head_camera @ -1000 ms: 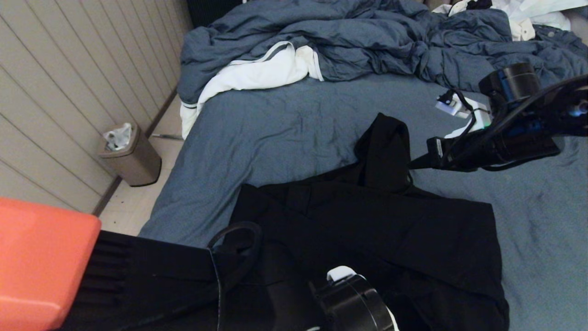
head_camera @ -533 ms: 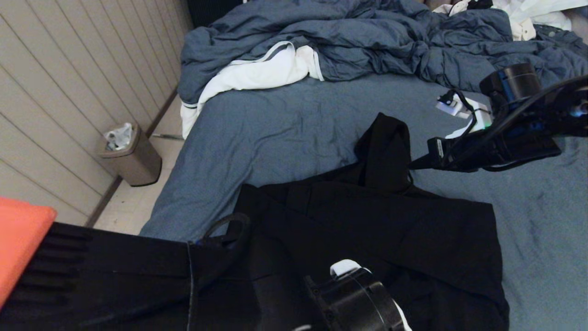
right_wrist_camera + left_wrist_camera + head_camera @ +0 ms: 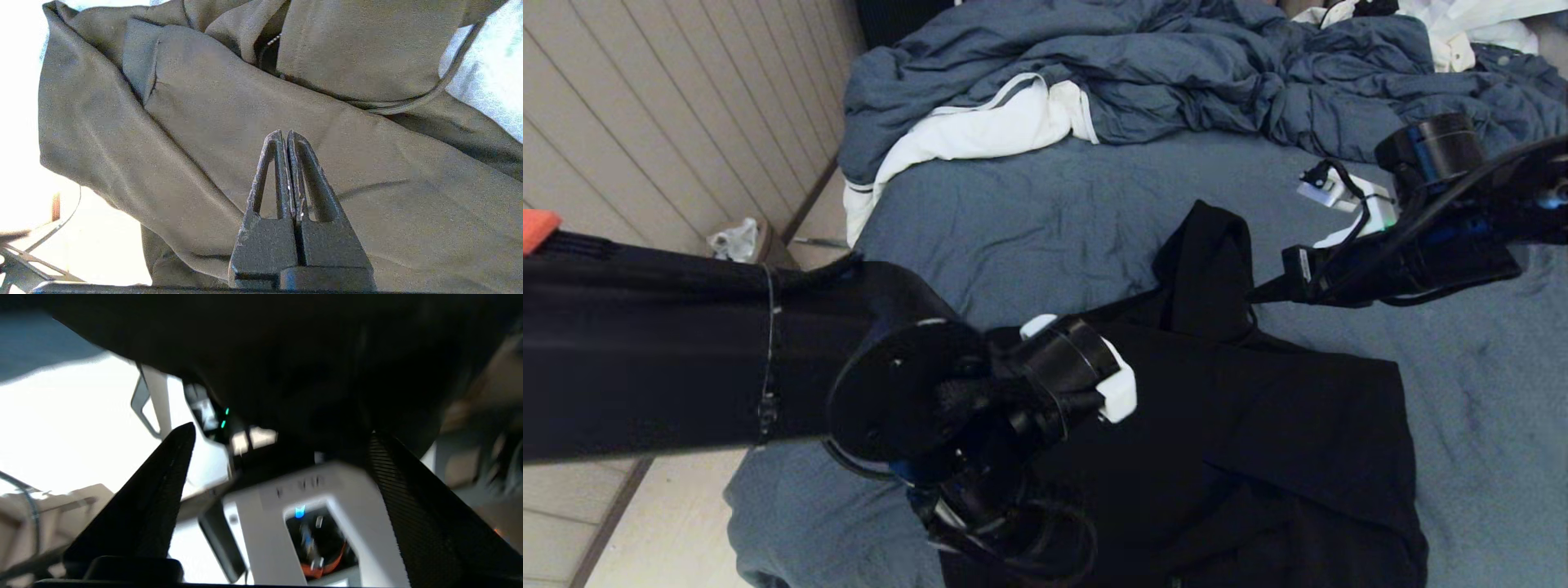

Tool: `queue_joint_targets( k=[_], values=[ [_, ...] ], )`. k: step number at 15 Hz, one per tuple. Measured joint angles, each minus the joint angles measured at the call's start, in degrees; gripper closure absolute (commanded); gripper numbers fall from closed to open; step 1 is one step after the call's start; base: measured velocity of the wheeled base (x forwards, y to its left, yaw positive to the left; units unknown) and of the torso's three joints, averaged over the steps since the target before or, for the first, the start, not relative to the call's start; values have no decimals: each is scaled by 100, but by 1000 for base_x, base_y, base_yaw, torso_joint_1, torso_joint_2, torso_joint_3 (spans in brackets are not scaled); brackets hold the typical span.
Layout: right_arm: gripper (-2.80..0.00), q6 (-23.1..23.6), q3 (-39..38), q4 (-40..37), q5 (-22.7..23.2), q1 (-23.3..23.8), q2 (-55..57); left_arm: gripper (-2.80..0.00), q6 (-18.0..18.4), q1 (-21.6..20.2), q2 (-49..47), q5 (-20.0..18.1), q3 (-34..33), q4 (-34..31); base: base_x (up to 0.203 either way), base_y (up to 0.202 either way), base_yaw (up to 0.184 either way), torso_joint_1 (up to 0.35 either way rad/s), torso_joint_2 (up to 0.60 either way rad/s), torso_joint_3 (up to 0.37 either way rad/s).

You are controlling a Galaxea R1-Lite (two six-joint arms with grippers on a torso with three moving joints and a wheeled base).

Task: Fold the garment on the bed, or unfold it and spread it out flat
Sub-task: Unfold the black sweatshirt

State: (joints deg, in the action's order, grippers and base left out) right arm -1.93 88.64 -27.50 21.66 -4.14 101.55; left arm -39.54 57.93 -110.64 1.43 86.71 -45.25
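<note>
Right gripper [image 3: 284,136]: jaws pressed together, nothing between them, tips hovering above the garment [image 3: 229,134] without a visible grip on the cloth. In the head view the right gripper [image 3: 1258,294] points toward the hood end of the garment [image 3: 1258,425], just beside the raised dark fold there; its arm comes in from the right edge over the bed [image 3: 1029,220]. Left gripper [image 3: 282,441]: jaws apart, two dark ribbed fingers [image 3: 151,498] spread wide with open space between them; the wrist camera looks up at the robot's own white body and a dark mass above, so nothing is held. In the head view the left arm [image 3: 727,359] crosses from the left edge, and its wrist sits over the garment's near left part, hiding that corner. Garment: black, lying partly folded on the near half of the bed, body spread toward the right, hood end pointing away from the robot. Blue-grey sheet around it is slightly wrinkled. Farther up the bed: rumpled duvet [image 3: 1143,73], with a white cloth [image 3: 980,131] at its left edge. A small bin [image 3: 739,241] stands on the floor beside the panelled wall, partly hidden by the left arm.
</note>
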Motion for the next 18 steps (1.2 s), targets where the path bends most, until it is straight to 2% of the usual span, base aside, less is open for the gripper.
queue_joint_targets(
  k=[3,7,11,14,15,18],
  values=[
    [0,1,56,-3,0,23,42,-280,212,-885,0,0,24,338,0,0,0,0,0,0],
    [0,3,223,2,0,260,272,-280,884,-2214,-150,-2,254,1044,0,0,0,0,0,0],
    [0,-20,315,-35,173,638,540,-280,1277,-3019,-215,-17,603,1193,0,0,0,0,0,0],
    [0,-5,323,-30,182,810,611,-280,1490,-3181,-236,-46,898,1189,0,0,0,0,0,0],
    [0,-3,371,-20,182,873,625,0,1528,-3205,-240,-44,994,1189,0,0,0,0,0,0],
    [0,49,428,-39,171,1000,639,0,1676,-3207,-261,-66,1259,1198,0,0,0,0,0,0]
  ],
)
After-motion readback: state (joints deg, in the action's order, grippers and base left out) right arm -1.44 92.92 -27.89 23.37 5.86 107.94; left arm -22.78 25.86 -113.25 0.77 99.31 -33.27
